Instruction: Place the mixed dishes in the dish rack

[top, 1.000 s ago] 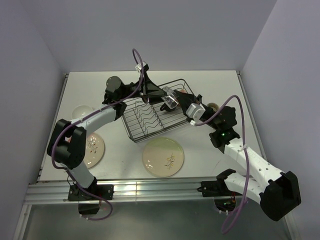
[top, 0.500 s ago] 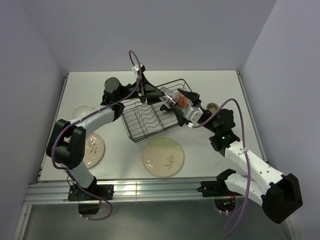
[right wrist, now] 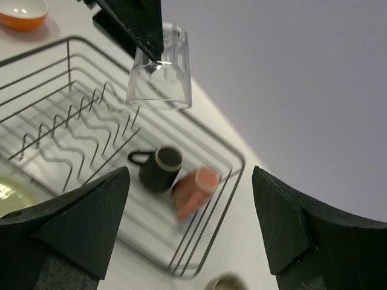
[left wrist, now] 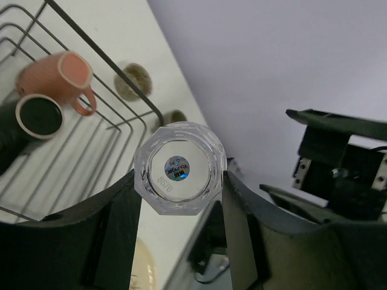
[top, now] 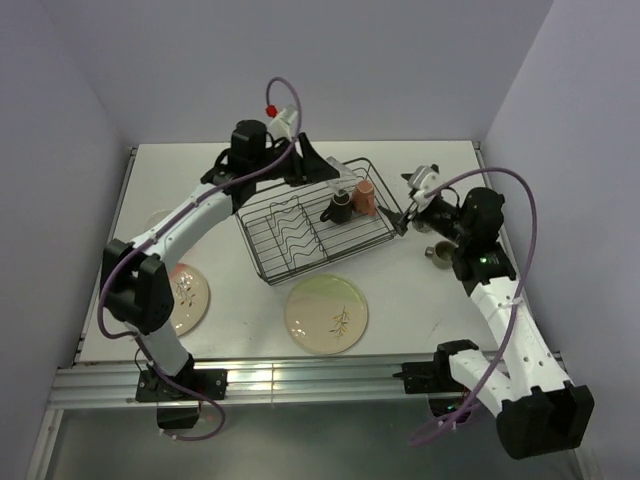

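My left gripper [left wrist: 179, 181] is shut on the clear glass [left wrist: 179, 167], holding it above the far side of the black wire dish rack [top: 290, 255]. In the right wrist view the glass [right wrist: 160, 69] hangs mouth down. A pink mug [top: 364, 198] lies on its side in the rack's right end, next to a dark mug [top: 338, 208]. My right gripper [top: 404, 212] stands open just right of the rack with nothing between its fingers [right wrist: 78, 223]. A green-tinted plate [top: 326, 313] and a pink-tinted plate [top: 190, 295] lie on the table.
An olive mug [top: 438, 255] stands on the table right of the rack, close under my right arm. An orange bowl [right wrist: 21, 12] sits at the far left, mostly hidden by the left arm from above. Walls close in on three sides.
My right gripper has opened, let go of the clear glass and drawn back to the right. The left arm has moved slightly lower and farther back, still holding the glass.
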{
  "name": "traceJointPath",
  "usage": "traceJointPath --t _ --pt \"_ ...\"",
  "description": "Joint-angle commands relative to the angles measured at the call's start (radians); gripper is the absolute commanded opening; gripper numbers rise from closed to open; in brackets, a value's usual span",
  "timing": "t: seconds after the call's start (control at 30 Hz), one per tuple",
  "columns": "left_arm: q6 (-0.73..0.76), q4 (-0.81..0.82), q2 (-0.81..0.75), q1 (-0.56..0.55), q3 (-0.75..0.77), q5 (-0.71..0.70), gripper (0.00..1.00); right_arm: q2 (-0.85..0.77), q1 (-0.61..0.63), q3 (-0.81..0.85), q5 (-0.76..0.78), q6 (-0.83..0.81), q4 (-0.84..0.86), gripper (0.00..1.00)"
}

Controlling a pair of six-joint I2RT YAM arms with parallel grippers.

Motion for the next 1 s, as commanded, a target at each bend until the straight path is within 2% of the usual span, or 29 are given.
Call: traceJointPath --t 0.0,0.17,0.33,0.7,0.97 --pt "0.308 -0.232 0.099 -0.105 0.151 -0.213 0.0 0.044 -0.16 0.069 -0.169 0.153 -0.26 0.89" --pt "0.488 -0.312 0.243 -0.203 0.309 -0.351 0.0 0.064 -0.317 0.068 -0.242 0.247 -0.291 0.89" --pt "0.556 -0.32 0.3 -0.253 0.333 -0.449 0.0 0.052 -0.393 0.051 -0.252 0.267 -0.306 0.89" --pt "0.591 -0.258 0.372 -0.297 0.306 -0.531 0.0 0.066 -0.402 0.042 -0.261 0.33 -0.281 0.89" --pt "0.589 -0.257 0.473 -0.335 0.361 -0.551 0.0 0.051 -0.416 0.028 -0.252 0.387 -0.26 0.89"
